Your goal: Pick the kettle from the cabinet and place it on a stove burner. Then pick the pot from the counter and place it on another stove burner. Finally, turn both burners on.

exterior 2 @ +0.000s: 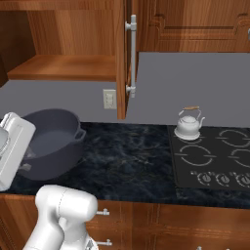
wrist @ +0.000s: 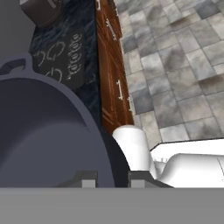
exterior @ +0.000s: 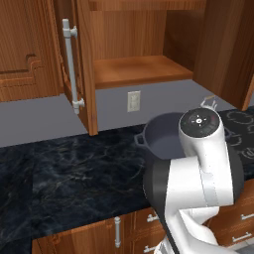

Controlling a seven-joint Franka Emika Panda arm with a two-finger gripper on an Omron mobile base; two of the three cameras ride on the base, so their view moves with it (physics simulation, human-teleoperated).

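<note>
From the left base view, we found the cabinet [exterior: 144, 69] standing open, its door [exterior: 84, 64] swung outward with the long silver bar handle [exterior: 71, 64] facing us, and its wooden shelf bare. Below it, the pot [exterior: 161, 136] sat on the black marble counter [exterior: 74, 173], partly hidden behind the white arm [exterior: 198, 168]. At the right edge we noted a little of the kettle [exterior: 210, 102] and part of the cooktop [exterior: 243, 134]. A wall socket [exterior: 133, 100] sat on the grey wall above the counter.

From the right base view, we recorded the kettle [exterior 2: 189, 123] upright on the rear left burner [exterior 2: 188, 134] of the cooktop [exterior 2: 215, 156], with its knobs [exterior 2: 217, 178] along the front edge. The pot [exterior 2: 51, 141] rested on the counter [exterior 2: 127, 156] well to the left of the cooktop, with the arm's white hand [exterior 2: 12, 151] down at its near left rim. The cabinet door [exterior 2: 122, 53] hung open above.

From the hand view, we saw the gripper [wrist: 111, 178] with its fingertips [wrist: 89, 179] set close together, astride the pot [wrist: 48, 135] wall at the rim; the jaws appeared closed onto that rim. Beyond the pot we noted the cooktop [wrist: 61, 54], the wooden drawer fronts [wrist: 113, 74] and the tiled floor [wrist: 175, 65].
</note>
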